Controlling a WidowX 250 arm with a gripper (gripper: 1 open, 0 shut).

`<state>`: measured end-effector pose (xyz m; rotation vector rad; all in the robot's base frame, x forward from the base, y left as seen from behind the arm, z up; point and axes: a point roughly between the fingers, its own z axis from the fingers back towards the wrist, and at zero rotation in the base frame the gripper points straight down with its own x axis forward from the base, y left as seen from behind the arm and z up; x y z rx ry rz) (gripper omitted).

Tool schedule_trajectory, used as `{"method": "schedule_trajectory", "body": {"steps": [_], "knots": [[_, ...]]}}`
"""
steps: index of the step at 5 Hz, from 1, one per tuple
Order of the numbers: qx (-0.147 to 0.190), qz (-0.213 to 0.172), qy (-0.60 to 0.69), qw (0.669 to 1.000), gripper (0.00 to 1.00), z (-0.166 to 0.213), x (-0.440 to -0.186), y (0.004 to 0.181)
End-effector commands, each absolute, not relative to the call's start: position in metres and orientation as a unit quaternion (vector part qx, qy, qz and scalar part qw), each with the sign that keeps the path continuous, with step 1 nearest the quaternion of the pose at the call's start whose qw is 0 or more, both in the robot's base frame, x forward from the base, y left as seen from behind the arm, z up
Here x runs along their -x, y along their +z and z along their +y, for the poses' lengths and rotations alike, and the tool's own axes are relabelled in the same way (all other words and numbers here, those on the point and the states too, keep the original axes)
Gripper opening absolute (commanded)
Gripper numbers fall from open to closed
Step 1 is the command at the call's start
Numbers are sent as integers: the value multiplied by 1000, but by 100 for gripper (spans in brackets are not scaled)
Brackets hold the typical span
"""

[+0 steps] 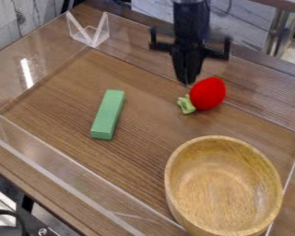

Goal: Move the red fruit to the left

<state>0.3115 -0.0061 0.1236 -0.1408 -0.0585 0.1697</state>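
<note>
The red fruit (209,93) lies on the wooden table (150,138), its small green cap (186,105) pointing to the lower left. My gripper (187,77) hangs pointing straight down just above and to the left of the fruit. Its fingers are pressed together and hold nothing. The fruit is free of the gripper.
A green rectangular block (108,113) lies left of centre. A large wooden bowl (227,185) sits at the front right. Low clear plastic walls (64,161) border the table, and a clear folded stand (86,31) is at the back left.
</note>
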Motion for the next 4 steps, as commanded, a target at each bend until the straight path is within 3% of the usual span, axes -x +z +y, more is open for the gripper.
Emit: {"method": "schedule_trajectory", "body": {"steps": [1, 2, 4], "knots": [[79, -69, 94, 990, 0, 3, -317, 156], [75, -58, 80, 992, 100, -1, -322, 141], [64, -40, 50, 996, 100, -21, -332, 113]]}}
